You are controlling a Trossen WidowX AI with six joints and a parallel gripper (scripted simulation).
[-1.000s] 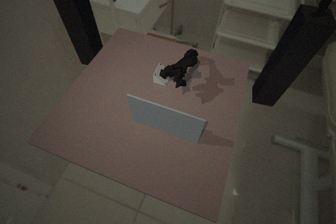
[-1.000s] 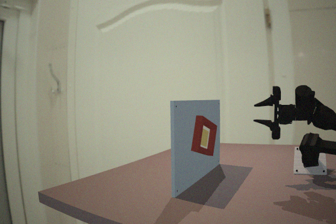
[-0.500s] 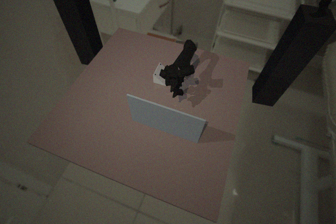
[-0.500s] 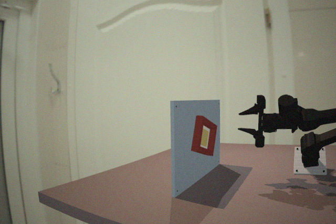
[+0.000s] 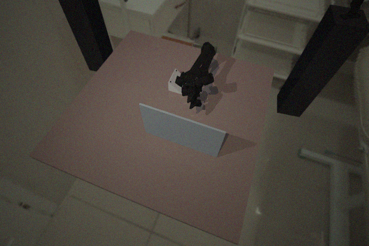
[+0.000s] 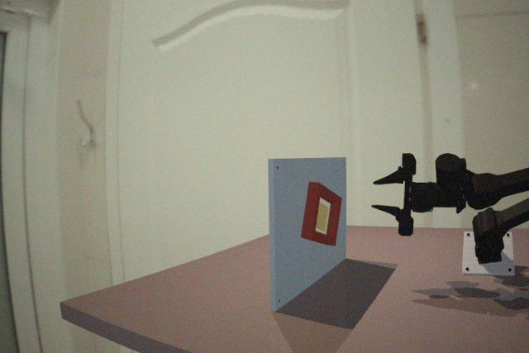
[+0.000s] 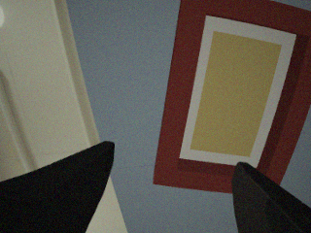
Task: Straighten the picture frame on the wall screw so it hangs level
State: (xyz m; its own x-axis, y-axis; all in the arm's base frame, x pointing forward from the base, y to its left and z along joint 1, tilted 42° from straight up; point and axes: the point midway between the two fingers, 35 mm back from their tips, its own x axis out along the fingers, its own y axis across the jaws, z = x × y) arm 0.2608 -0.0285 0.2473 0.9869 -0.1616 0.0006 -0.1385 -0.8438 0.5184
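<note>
A red picture frame (image 6: 321,213) (image 7: 194,100) with a white mat and a yellow centre hangs tilted on the upright blue wall panel (image 6: 290,229) (image 5: 179,131) (image 7: 123,58). In the top view only the panel's back shows, and the frame is hidden. My gripper (image 6: 380,193) (image 5: 195,105) is open and empty. It points at the frame from the right in the exterior view, a short gap away from it. In the wrist view the two dark fingertips sit at the bottom corners, with the frame between and above them.
The panel stands on a pink table top (image 5: 104,136) (image 6: 205,293). The arm's white base plate (image 6: 469,250) (image 5: 172,83) sits behind the gripper. Two dark posts (image 5: 80,16) (image 5: 322,59) stand at the table's far corners.
</note>
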